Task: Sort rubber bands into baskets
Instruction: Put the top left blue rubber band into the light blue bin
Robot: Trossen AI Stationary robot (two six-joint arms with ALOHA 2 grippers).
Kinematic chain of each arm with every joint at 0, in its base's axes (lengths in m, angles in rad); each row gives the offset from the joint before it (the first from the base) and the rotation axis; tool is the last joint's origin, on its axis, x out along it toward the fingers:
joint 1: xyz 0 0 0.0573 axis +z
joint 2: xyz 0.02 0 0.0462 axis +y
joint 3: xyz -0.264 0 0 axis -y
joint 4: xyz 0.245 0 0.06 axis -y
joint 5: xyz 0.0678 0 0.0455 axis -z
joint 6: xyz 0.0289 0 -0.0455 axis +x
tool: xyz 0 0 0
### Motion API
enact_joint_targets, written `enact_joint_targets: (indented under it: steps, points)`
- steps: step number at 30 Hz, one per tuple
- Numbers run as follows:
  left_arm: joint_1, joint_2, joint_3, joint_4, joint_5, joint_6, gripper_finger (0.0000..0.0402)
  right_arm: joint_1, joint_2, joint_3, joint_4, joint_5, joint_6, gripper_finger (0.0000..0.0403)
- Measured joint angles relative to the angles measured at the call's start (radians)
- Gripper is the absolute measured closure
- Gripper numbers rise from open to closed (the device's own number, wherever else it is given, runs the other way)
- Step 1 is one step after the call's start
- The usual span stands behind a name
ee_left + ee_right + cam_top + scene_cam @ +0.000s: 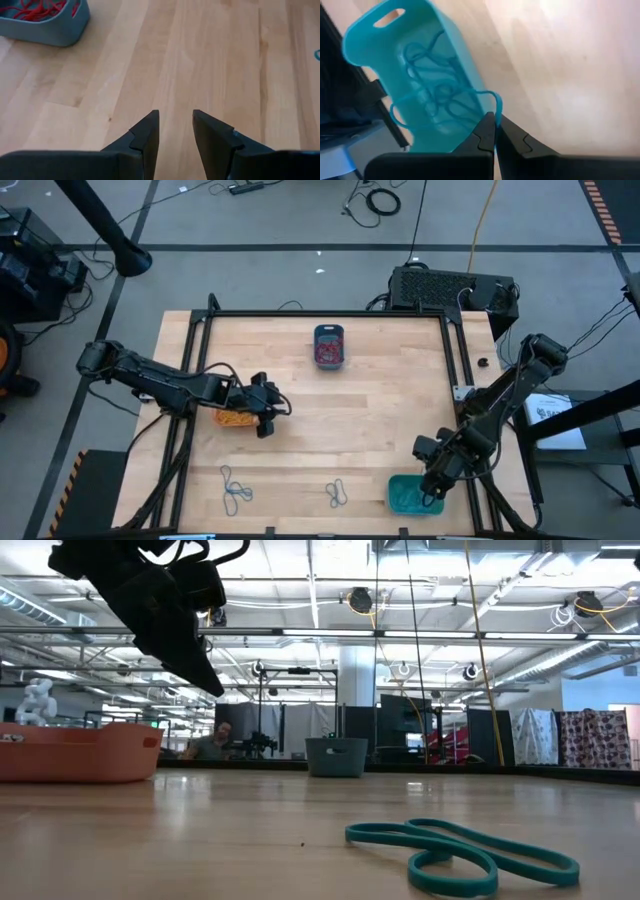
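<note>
Right gripper (494,131) was clenched on a thin turquoise rubber band (492,100), poised above the wider turquoise plastic basket (408,496); the band trailed over that basket's rim onto the bands inside. Left gripper (175,131), released and empty, hovered beside the orange basket (234,418).

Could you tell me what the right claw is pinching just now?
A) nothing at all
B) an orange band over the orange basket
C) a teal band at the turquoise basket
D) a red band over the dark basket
C: the right claw is shut on a teal band that loops over the rim of the turquoise basket.
</note>
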State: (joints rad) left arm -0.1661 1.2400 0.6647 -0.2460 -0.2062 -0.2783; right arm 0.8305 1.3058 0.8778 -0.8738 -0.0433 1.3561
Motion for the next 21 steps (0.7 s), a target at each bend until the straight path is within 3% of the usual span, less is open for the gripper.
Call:
enact_joint_targets:
  steps: [7, 11, 17, 21]
  points:
    - [0.000, 0.000, 0.000, 0.001, -0.021, 0.023, 0.0276, -0.022, -0.003, 0.122, -0.141, 0.126, -0.083, 0.0403]
    - [0.000, 0.000, 0.000, 0.000, -0.023, 0.023, 0.0276, -0.018, 0.000, 0.175, -0.102, 0.193, -0.113, 0.0403]
    - [0.000, 0.000, 0.000, -0.003, -0.023, 0.023, 0.0276, 0.018, 0.051, 0.154, 0.074, 0.175, -0.120, 0.0403]
    - [0.000, 0.000, 0.000, -0.003, -0.025, 0.023, 0.0276, 0.031, 0.118, 0.150, 0.089, 0.130, -0.116, 0.0403]
